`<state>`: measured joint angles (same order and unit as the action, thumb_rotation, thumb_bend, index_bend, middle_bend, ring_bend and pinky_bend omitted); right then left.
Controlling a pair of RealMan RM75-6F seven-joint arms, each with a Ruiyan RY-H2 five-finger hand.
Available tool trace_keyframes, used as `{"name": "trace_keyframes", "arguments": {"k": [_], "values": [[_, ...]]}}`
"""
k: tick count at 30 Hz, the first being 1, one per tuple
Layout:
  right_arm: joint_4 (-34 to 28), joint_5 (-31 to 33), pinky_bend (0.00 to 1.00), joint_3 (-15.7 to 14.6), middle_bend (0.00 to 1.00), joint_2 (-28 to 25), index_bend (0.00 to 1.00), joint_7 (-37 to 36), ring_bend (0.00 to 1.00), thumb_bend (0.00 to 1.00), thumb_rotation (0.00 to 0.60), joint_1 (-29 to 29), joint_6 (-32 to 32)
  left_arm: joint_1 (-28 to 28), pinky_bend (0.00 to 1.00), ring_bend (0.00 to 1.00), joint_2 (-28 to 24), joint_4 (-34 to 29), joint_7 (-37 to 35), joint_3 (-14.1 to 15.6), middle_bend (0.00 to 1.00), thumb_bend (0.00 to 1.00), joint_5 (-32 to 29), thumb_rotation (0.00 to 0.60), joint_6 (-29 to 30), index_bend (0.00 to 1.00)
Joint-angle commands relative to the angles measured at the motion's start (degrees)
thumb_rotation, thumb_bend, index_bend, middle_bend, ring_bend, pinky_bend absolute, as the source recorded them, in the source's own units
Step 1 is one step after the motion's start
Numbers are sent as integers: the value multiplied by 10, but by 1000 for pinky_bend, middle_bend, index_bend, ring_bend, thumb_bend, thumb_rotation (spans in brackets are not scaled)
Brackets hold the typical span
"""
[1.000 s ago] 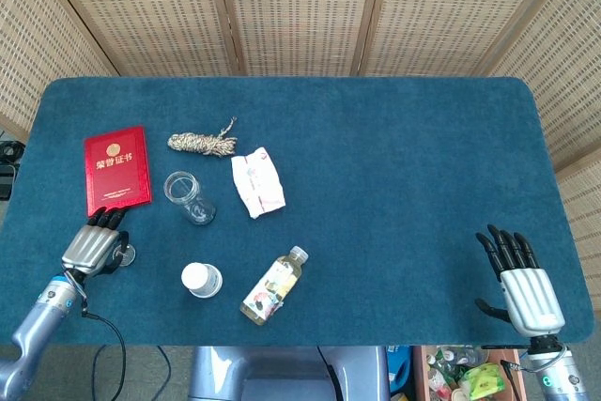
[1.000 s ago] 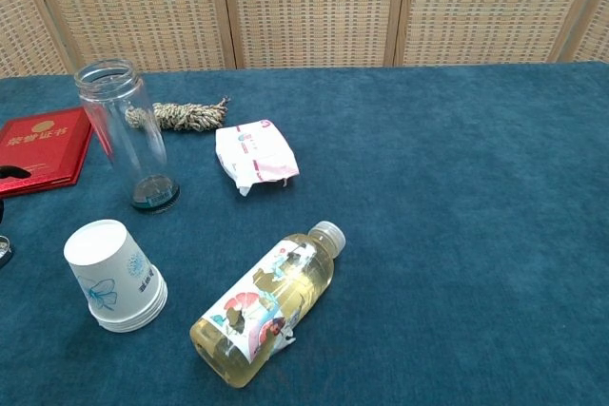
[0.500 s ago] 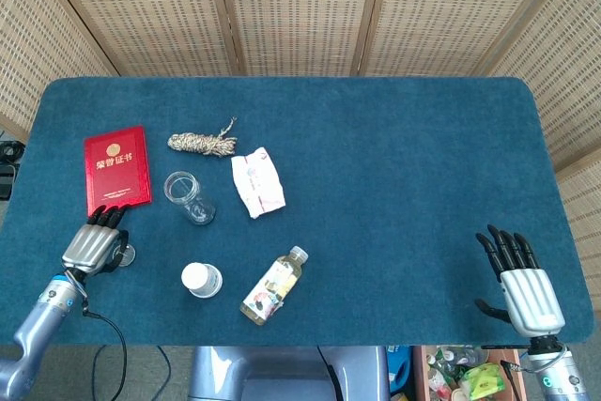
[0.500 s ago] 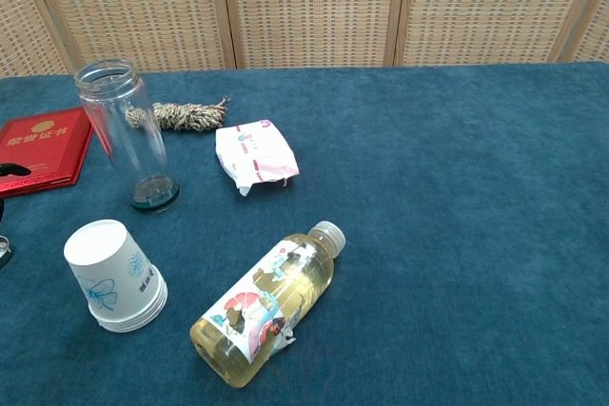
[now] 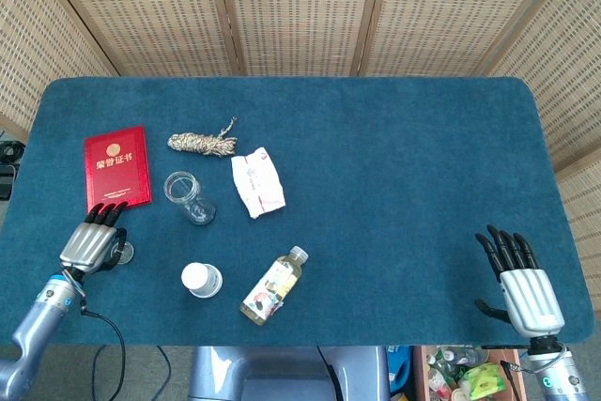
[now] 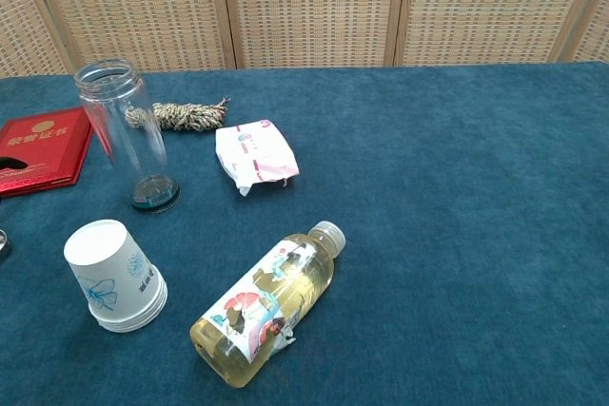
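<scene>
My left hand (image 5: pixel 89 244) lies low at the table's front left, fingers pointing at a red booklet (image 5: pixel 117 169) just beyond them. A small round clear lid (image 5: pixel 123 253) sits at its thumb side and seems pinched there; only the lid's edge (image 6: pixel 3 241) shows in the chest view. My right hand (image 5: pixel 522 286) hovers at the front right edge with fingers spread, holding nothing, far from every object. The chest view shows a fingertip of my left hand and nothing of my right.
On the blue cloth stand an open glass jar (image 6: pixel 124 135) and an upturned stack of paper cups (image 6: pixel 112 276). A drink bottle (image 6: pixel 266 303) lies on its side, with a white packet (image 6: pixel 254 156) and a rope bundle (image 6: pixel 186 115) further back. Woven screens stand behind.
My left hand has slid a little left and forward, the lid moving with it. A dark fingertip still shows in the chest view. The right hand has not moved.
</scene>
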<state>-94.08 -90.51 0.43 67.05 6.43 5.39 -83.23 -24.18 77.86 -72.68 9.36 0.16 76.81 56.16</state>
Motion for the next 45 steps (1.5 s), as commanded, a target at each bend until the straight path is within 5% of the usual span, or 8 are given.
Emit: {"name": "trace_keyframes", "arguments": {"k": [1,26,45], "values": [[0,0,0,0,0,0,46,0,0,0,600,0,1,0,0,0,-6,-7,-1,-2,0,426,4,600,7,617],[-1,-1,0,0,0,-1,45,-2,0,0,600,0,-1,-27,0,0,-184,-254,22,-66,0,426,12,600,63,617],[5,3,0,0,0,-1,45,-12,0,0,600,4,10,-127,0,0,-248,-372,121,-152,0,426,-146,600,1,617]]}}
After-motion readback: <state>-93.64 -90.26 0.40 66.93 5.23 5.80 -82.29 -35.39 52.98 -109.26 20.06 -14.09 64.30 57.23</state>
